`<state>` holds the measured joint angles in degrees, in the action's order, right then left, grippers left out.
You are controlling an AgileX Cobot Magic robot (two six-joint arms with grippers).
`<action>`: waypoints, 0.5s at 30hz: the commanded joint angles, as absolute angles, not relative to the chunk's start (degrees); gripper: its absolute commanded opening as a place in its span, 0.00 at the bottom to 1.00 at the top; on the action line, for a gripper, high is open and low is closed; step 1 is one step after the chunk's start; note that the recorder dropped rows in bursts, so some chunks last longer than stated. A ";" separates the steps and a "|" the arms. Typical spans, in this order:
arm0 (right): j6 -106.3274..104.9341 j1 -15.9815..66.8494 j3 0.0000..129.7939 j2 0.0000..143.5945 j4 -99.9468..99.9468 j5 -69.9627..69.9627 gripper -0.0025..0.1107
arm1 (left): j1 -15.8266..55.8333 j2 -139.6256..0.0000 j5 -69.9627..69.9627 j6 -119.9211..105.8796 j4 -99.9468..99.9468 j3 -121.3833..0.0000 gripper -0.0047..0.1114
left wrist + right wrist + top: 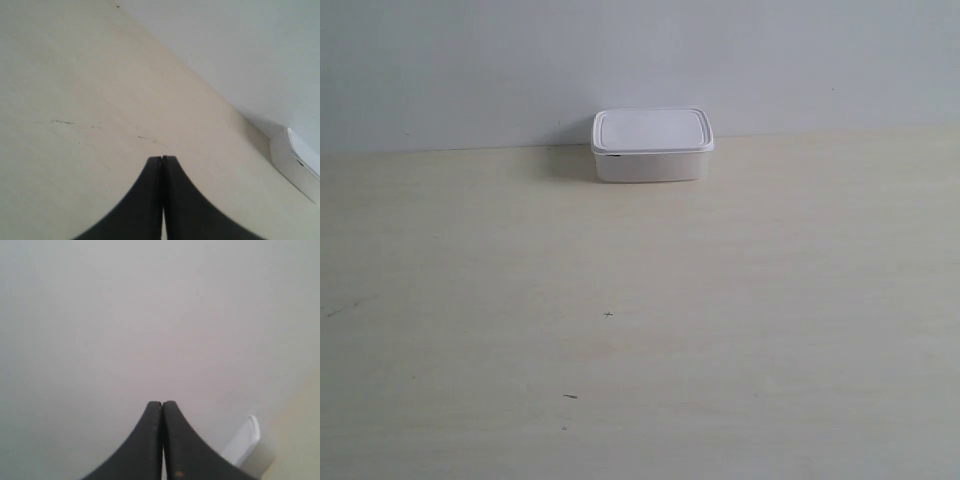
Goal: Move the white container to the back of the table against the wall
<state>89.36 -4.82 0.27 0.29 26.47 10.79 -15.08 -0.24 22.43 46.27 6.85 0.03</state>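
The white lidded plastic container (652, 146) sits on the beige tabletop (640, 330) against the grey-white wall (470, 60). The left gripper (161, 159) and right gripper (162, 403) are closed, empty. Placement seems complete; no move remains.

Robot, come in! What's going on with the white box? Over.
Left gripper shut, empty. Right gripper shut, empty. White container lidded, at table back by wall. Nothing blocking it.

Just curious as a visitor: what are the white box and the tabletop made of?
The white container looks like smooth plastic: rounded corners, moulded rimmed lid. The table seems matte wood-look laminate, judging by faint grain; possibly real wood.
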 commanded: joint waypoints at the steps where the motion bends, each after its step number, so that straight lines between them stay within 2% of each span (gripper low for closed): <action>1: 88.84 -5.01 0.00 0.00 26.29 0.31 0.02 | -15.34 0.00 22.50 41.24 6.34 0.00 0.04; 7: 88.84 -5.01 0.00 0.00 26.29 -9.96 0.02 | -15.34 0.00 22.50 34.41 6.34 0.00 0.04; 15: 88.95 -5.01 0.00 0.00 26.29 -10.24 0.02 | -15.34 0.00 22.50 34.18 6.34 0.00 0.04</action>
<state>89.33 -4.82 0.27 0.29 26.25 -9.91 -15.08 -0.24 22.43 34.67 6.85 0.03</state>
